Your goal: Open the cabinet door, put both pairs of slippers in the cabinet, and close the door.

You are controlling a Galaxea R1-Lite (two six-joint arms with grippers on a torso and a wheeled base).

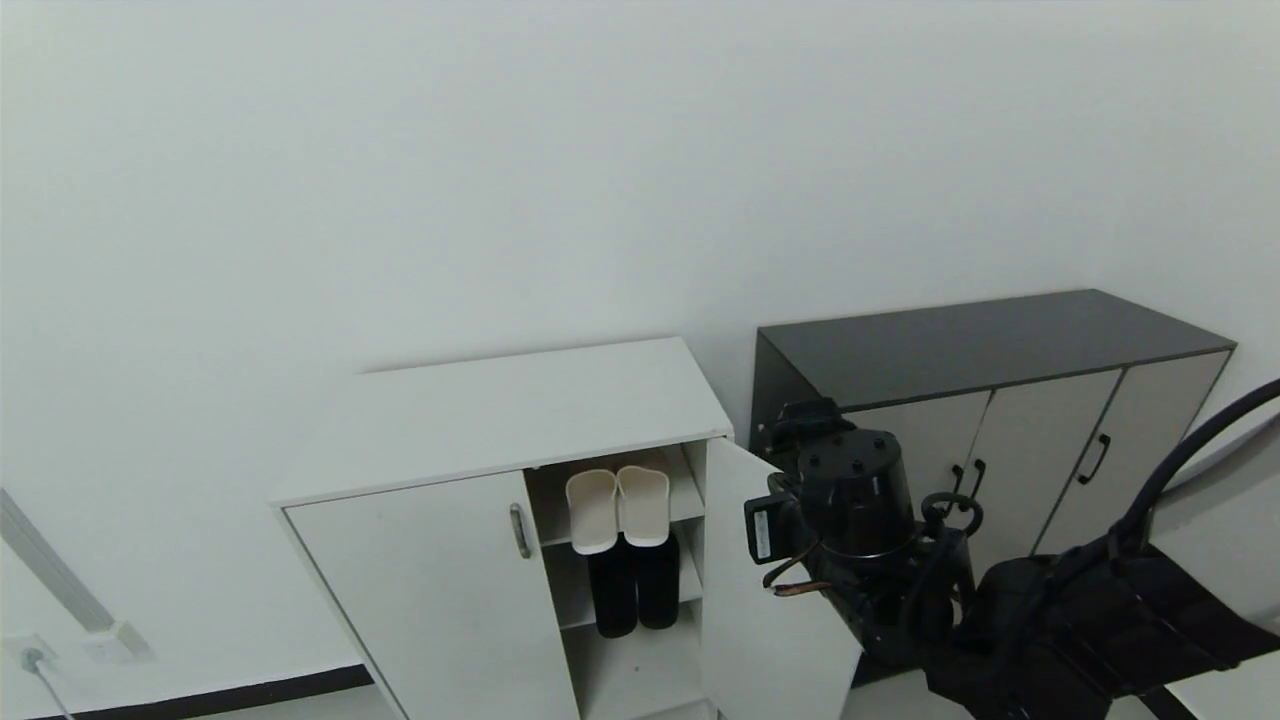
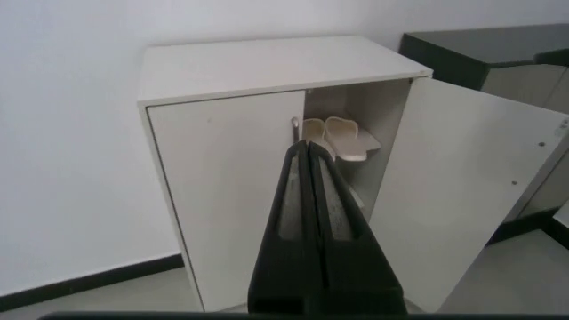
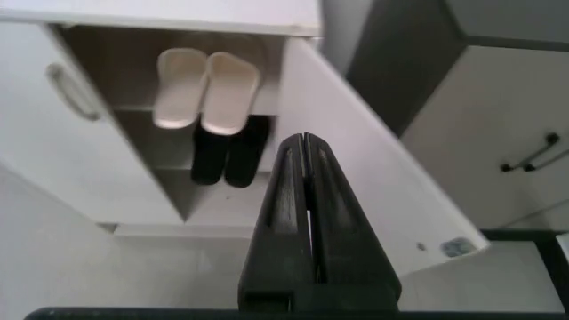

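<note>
1. Head view: the white cabinet (image 1: 500,410) is standing against the wall with its left door (image 1: 430,590) shut and its right-hand open door (image 1: 770,600) swinging out toward the robot.
   - White slippers (image 1: 618,508) are sitting on the upper shelf and black slippers (image 1: 632,590) on the shelf below. Both pairs are lying heel-out with their long axis running into the cabinet.
   - The right arm (image 1: 855,490) is hanging just beside the open door on its inner side, with the dark cabinet (image 1: 990,345) behind it.
   - So loading looks done, and closing is what's left.
2. Left wrist view: the left gripper (image 2: 302,147) is pointing at the cabinet's middle, fingers pressed together and carrying nothing.
   - Its tips are lining up with the shut door's handle (image 2: 294,124), and they're apart from it.
   - The open door (image 2: 462,178) is lying off to the robot's right, well away from this gripper.
   - The white slippers (image 2: 342,138) are showing through the gap.
3. Right wrist view: the right gripper (image 3: 304,140) is also pressed shut and empty.
   - It's hanging right at the open door (image 3: 373,196). I can't tell whether it's touching.
   - Both pairs of slippers (image 3: 209,87) (image 3: 227,151) are sitting inside, beyond the tips.
4. Key relation: the right gripper is on the opening's side of the door panel, which is hinged on the cabinet's right side. The right arm is the nearer one, so the job is pushing the free edge leftward toward the cabinet front.
</note>
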